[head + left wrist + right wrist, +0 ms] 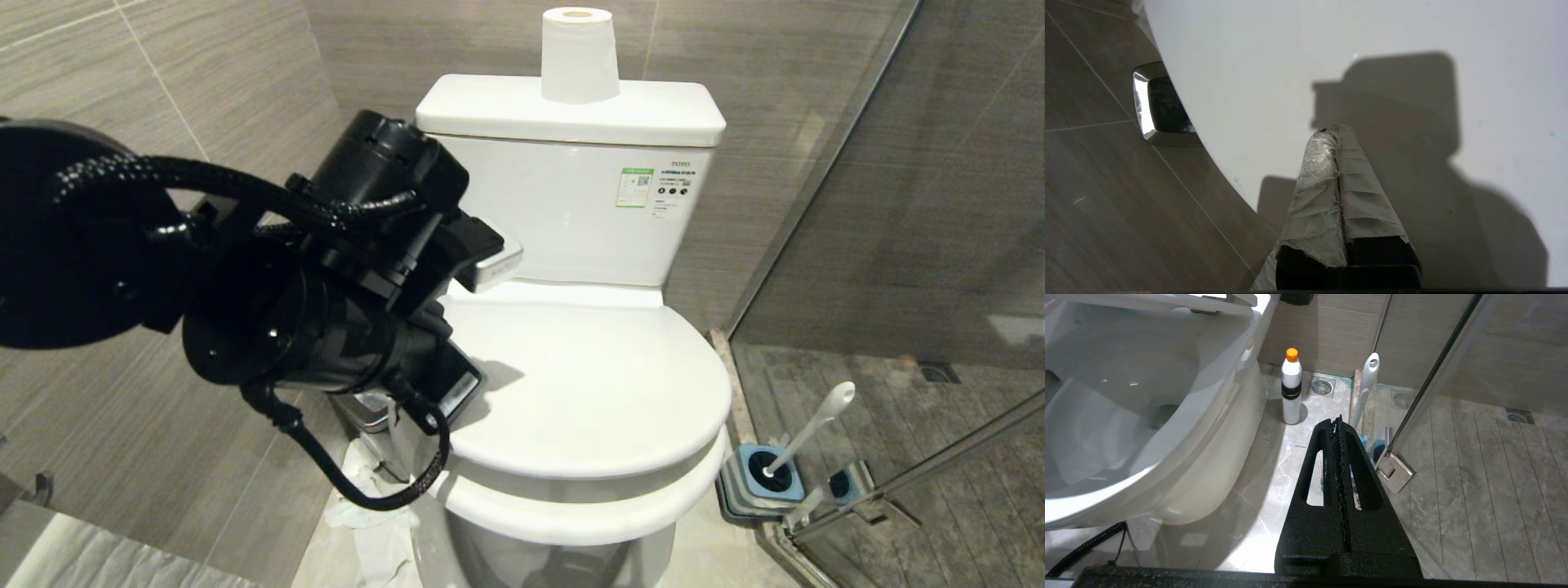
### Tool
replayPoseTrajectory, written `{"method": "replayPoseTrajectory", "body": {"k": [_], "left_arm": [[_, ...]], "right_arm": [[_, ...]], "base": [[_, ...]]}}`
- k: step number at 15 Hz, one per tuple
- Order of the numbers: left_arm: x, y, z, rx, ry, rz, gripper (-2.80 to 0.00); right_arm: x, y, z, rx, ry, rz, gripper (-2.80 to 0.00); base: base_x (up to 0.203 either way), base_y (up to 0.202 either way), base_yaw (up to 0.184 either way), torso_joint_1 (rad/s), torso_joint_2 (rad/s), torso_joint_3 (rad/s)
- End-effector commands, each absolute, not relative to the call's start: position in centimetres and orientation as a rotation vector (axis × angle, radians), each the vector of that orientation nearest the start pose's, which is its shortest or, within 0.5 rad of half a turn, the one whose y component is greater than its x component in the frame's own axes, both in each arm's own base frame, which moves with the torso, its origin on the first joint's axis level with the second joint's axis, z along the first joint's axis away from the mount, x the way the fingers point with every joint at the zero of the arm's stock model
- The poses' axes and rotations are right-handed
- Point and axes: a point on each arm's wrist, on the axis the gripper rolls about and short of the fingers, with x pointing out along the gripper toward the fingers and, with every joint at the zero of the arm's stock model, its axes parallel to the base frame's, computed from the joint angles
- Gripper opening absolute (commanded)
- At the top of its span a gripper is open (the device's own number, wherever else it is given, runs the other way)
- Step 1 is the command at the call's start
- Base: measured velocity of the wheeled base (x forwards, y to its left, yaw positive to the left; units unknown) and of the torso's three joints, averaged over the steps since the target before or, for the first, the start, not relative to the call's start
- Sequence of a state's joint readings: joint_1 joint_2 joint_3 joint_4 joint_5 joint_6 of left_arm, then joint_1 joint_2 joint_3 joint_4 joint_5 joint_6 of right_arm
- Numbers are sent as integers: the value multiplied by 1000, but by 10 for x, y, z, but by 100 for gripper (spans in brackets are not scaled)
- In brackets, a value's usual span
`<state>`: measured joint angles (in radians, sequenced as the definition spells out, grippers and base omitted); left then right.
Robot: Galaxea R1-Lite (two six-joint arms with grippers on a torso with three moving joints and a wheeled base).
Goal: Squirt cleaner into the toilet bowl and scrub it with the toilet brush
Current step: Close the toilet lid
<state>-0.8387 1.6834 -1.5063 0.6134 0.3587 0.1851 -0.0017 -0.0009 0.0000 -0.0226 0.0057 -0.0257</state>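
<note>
One toilet bowl (588, 506) (lid partly raised), one toilet brush (808, 433), one bottle (1291, 387)

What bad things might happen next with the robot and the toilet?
The lid is partly raised and the left gripper, shut, hangs just over it; it could bump or slip off the smooth lid. The toilet paper roll on the tank could get knocked off. The toilet brush leans and might tip.

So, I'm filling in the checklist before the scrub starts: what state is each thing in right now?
toilet lid: partly raised over the bowl.
toilet brush: standing in its holder, untouched.
white bottle: upright on the floor, orange cap on.
paper roll: upright on the tank.
left gripper: fingers shut, empty, over the lid.
right gripper: fingers shut, empty, low beside the toilet.
</note>
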Motion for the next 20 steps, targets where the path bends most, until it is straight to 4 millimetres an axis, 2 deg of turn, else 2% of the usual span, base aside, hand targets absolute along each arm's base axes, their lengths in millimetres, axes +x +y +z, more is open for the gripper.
{"method": "replayPoseTrajectory", "body": {"k": [1, 2, 4, 9, 14, 17, 20], "left_arm": [[194, -209, 257, 660, 662, -529, -280], [192, -208, 248, 681, 692, -532, -280], [193, -207, 245, 667, 705, -538, -280], [201, -216, 235, 485, 742, -580, -280], [214, -221, 188, 450, 726, -575, -280], [234, -231, 155, 411, 679, -558, -280], [244, -234, 140, 388, 685, -537, -280]], "right_arm": [[-22, 0, 74, -26, -12, 6, -280], [-22, 0, 74, -26, -12, 6, -280], [-22, 0, 74, -26, -12, 6, -280], [-22, 0, 74, -26, -12, 4, -280], [-22, 0, 74, -26, -12, 5, -280], [-22, 0, 74, -26, -12, 4, -280], [-22, 0, 74, -26, -12, 4, -280]], "base": [[0, 0, 0, 0, 0, 0], [0, 0, 0, 0, 0, 0], [0, 0, 0, 0, 0, 0], [0, 0, 0, 0, 0, 0], [0, 0, 0, 0, 0, 0], [0, 0, 0, 0, 0, 0], [0, 0, 0, 0, 0, 0]]}}
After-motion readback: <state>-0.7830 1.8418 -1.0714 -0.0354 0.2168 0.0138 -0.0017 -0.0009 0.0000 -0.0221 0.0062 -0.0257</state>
